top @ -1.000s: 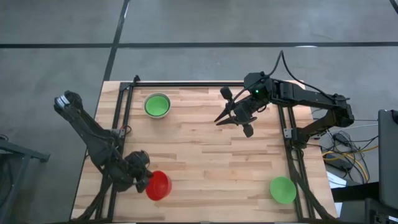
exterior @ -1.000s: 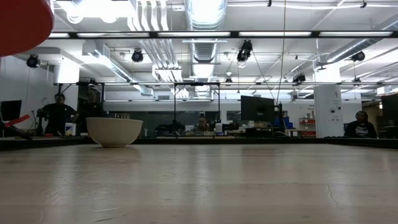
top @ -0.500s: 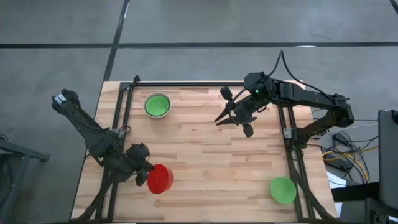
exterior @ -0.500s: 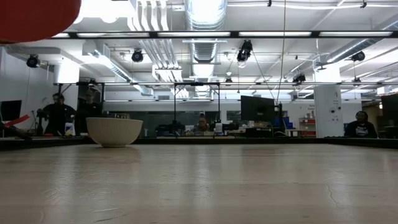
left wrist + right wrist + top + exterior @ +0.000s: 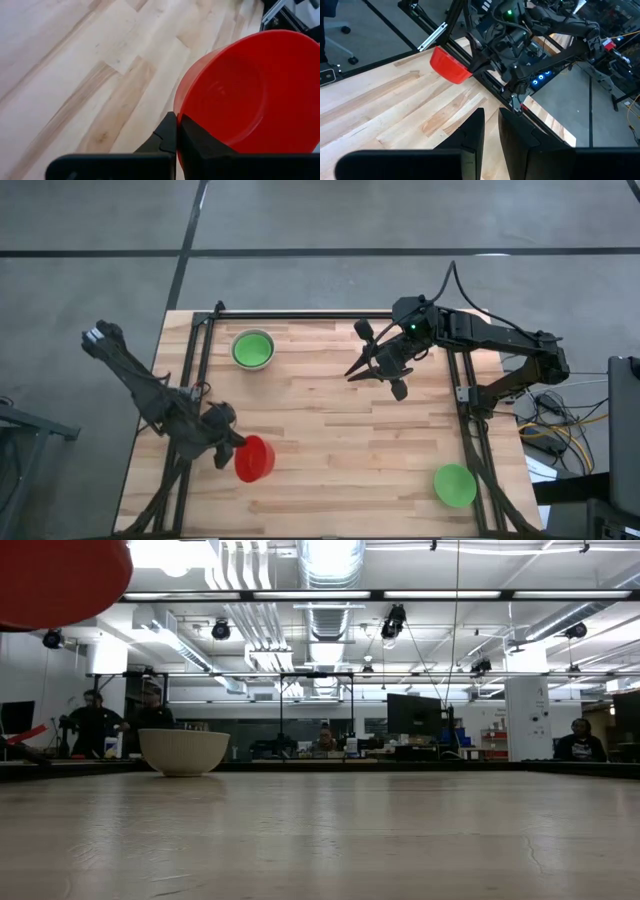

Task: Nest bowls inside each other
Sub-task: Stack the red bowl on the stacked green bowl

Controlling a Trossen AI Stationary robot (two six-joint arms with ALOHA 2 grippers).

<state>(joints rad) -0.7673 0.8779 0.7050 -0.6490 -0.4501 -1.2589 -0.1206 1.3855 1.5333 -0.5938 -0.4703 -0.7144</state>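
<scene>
Currently the red bowl (image 5: 254, 459) is held clear of the surface (image 5: 330, 430) by its rim in the left fingers (image 5: 170, 134), while the right fingers (image 5: 472, 131) are kept narrowly parted, empty.

- High view: even, diffuse overhead light; the wooden bench (image 5: 330, 420) reads bright against the grey floor, and shadows under both arms are faint and short.
- Low view: ceiling light fixtures (image 5: 330, 555) glare to white; the near bench surface is soft and out of focus, with a pale sheen; the red bowl (image 5: 55, 580) at the upper corner is a blurred mass.
- Left wrist view: the wood grain is crisp and brightly lit; the red bowl's interior shows soft highlights and smooth shading; the near dark fingers (image 5: 170, 142) are slightly blurred.
- Right wrist view: daylight-like brightness, small glowing indicator lights (image 5: 509, 13), a dark foreground.
</scene>
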